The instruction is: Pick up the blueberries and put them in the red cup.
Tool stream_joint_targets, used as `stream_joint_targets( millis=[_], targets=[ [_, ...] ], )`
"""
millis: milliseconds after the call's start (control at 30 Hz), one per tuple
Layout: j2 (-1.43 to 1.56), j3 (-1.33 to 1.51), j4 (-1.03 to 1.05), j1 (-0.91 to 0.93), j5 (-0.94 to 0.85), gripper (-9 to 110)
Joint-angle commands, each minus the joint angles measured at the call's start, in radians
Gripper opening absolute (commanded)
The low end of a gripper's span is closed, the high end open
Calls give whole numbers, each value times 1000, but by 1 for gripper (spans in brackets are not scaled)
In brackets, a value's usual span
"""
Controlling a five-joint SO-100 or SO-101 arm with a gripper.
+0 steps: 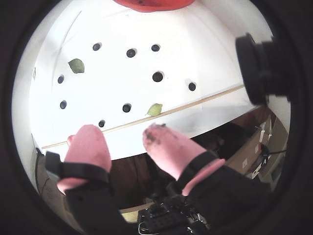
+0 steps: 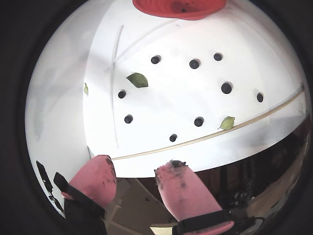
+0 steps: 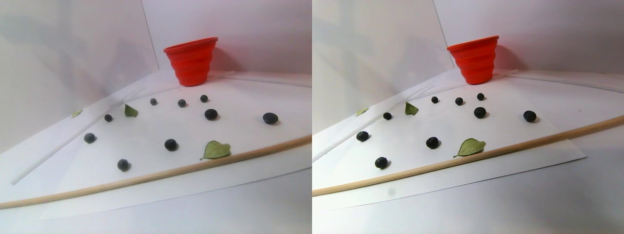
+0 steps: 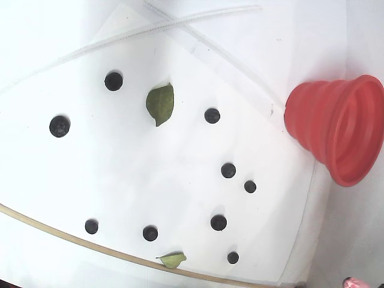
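Several blueberries point(image 1: 157, 76) point(image 2: 226, 88) point(image 3: 170, 144) point(image 4: 218, 222) lie scattered and apart on a white sheet. The red cup point(image 3: 191, 61) point(image 4: 336, 126) stands upright at the sheet's far corner. In both wrist views only its rim point(image 1: 151, 5) point(image 2: 178, 7) shows, at the top edge. My gripper point(image 1: 120, 132) point(image 2: 138, 164) is open, and nothing sits between its pink, dirt-smudged fingers. It hangs just off the near table edge, on the near side of a wooden stick. The closest berry point(image 1: 101, 123) lies just beyond the stick. The stereo pair view does not show the gripper.
A thin wooden stick point(image 1: 195, 104) point(image 3: 146, 178) point(image 4: 72, 239) runs along the sheet's near edge. Flat green leaves point(image 1: 154, 109) point(image 1: 76, 65) point(image 4: 160, 103) lie among the berries. A black camera point(image 1: 259, 68) juts in at the right. Dark clutter sits below the table edge point(image 1: 161, 215). White walls point(image 3: 73, 48) stand behind the cup.
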Motion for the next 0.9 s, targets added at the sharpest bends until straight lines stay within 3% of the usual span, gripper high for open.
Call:
stream_joint_targets(
  millis=[0,867],
  targets=[
    [-43,-17,-54,-3,-54,16],
    [-295,35,-256,87,-301,18]
  ],
)
